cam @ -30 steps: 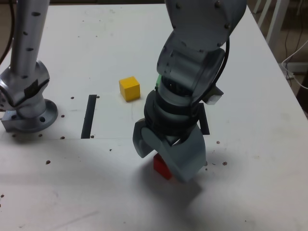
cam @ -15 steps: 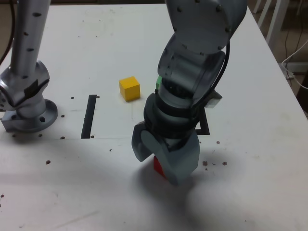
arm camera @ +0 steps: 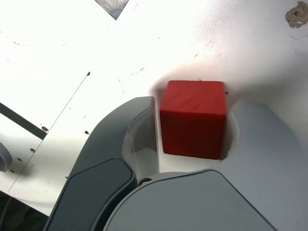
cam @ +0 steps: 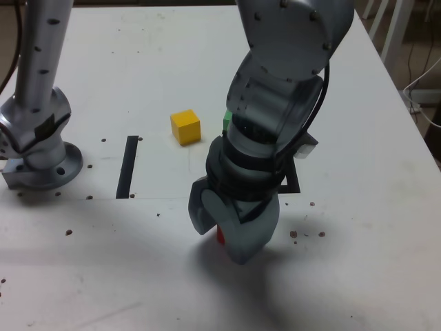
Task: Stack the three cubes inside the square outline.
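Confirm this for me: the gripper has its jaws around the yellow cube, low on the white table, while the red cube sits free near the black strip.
The colours are swapped. The wrist view shows the gripper with its jaws around the red cube, low on the white table. The exterior view shows the yellow cube sitting free near the black strip.
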Motion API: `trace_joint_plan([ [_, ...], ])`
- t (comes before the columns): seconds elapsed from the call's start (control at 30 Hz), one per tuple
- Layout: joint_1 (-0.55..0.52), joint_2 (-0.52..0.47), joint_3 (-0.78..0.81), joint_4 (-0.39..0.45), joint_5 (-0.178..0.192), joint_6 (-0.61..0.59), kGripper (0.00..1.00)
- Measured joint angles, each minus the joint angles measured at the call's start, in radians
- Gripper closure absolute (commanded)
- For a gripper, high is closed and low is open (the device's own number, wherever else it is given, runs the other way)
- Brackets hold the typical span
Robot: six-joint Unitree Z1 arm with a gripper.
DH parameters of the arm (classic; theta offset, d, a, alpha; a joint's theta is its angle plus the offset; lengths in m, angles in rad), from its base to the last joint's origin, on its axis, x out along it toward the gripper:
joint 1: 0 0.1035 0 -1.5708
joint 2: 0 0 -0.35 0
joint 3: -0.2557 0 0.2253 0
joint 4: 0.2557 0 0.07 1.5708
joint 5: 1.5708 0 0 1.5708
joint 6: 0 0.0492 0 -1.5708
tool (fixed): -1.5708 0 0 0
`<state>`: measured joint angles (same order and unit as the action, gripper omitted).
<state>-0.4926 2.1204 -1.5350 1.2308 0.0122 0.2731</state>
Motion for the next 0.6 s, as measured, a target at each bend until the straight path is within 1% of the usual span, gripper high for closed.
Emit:
trace_joint_plan([
  [0.27, 0.0, 0.0, -0.004, 0.006, -0.003, -0.013, 0.72],
  [0.37, 0.01, 0.0, -0.02, 0.032, -0.002, -0.04, 0.72],
  [0.6, 0.083, -0.008, -0.079, 0.1, 0.001, -0.102, 0.72],
])
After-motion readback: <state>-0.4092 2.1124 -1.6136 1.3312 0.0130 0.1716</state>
